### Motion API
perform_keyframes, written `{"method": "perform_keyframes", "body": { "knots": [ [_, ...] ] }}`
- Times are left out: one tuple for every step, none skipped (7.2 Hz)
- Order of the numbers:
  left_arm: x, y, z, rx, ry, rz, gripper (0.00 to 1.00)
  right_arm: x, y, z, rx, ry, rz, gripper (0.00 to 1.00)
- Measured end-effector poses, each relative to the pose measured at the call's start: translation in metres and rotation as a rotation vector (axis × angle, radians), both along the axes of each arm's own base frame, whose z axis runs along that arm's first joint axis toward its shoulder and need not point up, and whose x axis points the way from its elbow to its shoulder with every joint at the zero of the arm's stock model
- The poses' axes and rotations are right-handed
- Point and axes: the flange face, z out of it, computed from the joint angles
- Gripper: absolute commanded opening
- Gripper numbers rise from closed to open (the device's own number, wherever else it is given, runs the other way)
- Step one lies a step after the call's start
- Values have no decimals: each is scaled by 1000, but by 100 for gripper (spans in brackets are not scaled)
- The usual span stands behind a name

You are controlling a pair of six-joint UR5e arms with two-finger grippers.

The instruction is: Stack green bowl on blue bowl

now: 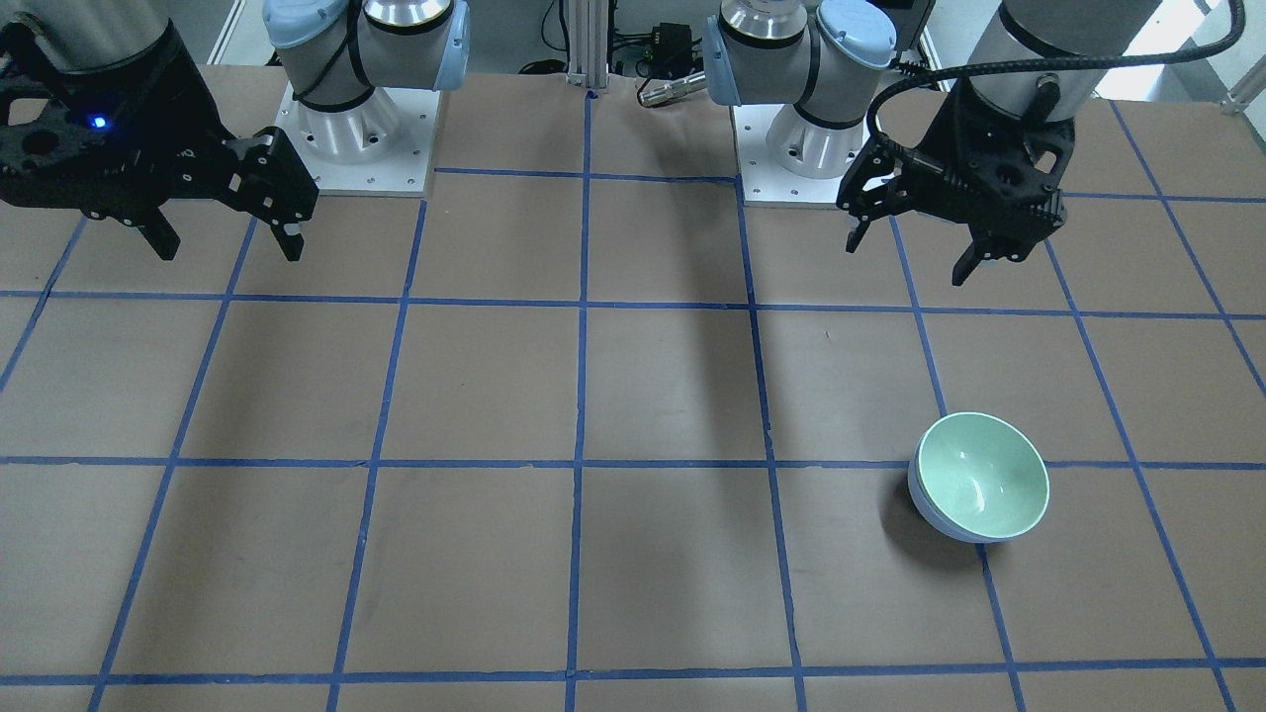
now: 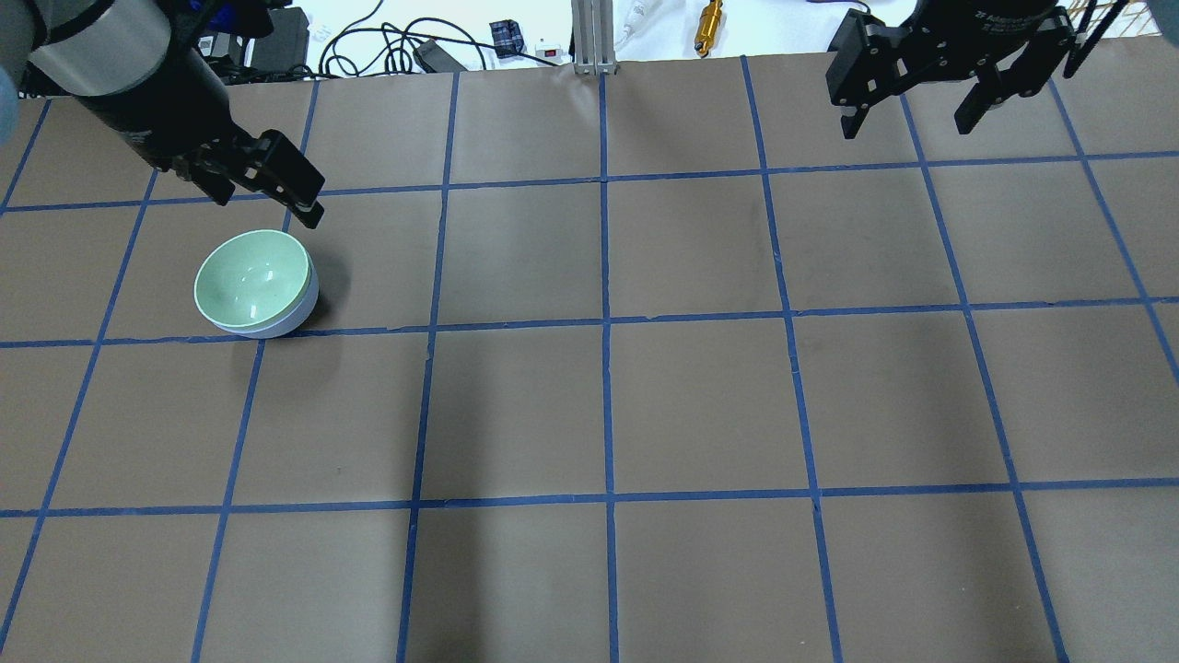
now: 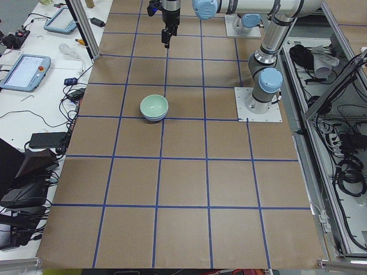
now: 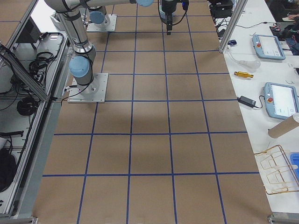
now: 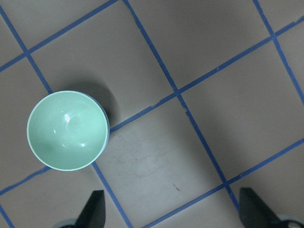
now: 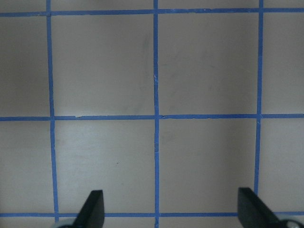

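Observation:
The green bowl [image 2: 249, 279] sits upright, nested inside the blue bowl [image 2: 293, 316], on the left part of the table. Only the blue bowl's outer wall shows below the green rim. The stack also shows in the front view, green bowl [image 1: 982, 477] in blue bowl [image 1: 928, 512], and in the left wrist view [image 5: 66, 130]. My left gripper [image 2: 270, 208] is open and empty, raised above the table just beyond the stack and apart from it. My right gripper [image 2: 905, 127] is open and empty, high over the far right of the table.
The table is brown paper with a blue tape grid [image 2: 605, 322]. The two arm bases [image 1: 361, 148] [image 1: 806, 148] stand at the robot's edge. Cables and a gold cylinder [image 2: 710, 17] lie past the far edge. Pendants lie on side benches [image 3: 23, 69].

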Motion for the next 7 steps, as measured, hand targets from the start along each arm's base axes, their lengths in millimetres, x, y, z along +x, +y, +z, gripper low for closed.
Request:
{"method": "perform_keyframes", "body": {
  "knots": [
    [-15,0,1,4,-1,82,100,0,0,0,0,0,0,100],
    [-22,-1,4,4,-10,136,100,0,0,0,0,0,0,100],
    [-24,-3,8,9,-24,165,100,0,0,0,0,1,0,100],
    [-24,-5,11,13,-33,179,100,0,0,0,0,1,0,100],
    [-25,-6,10,17,-36,183,100,0,0,0,0,1,0,100],
    [-25,-7,10,19,-36,184,100,0,0,0,0,1,0,100],
    [-26,-7,10,19,-35,183,100,0,0,0,0,1,0,100]
  ]
}}
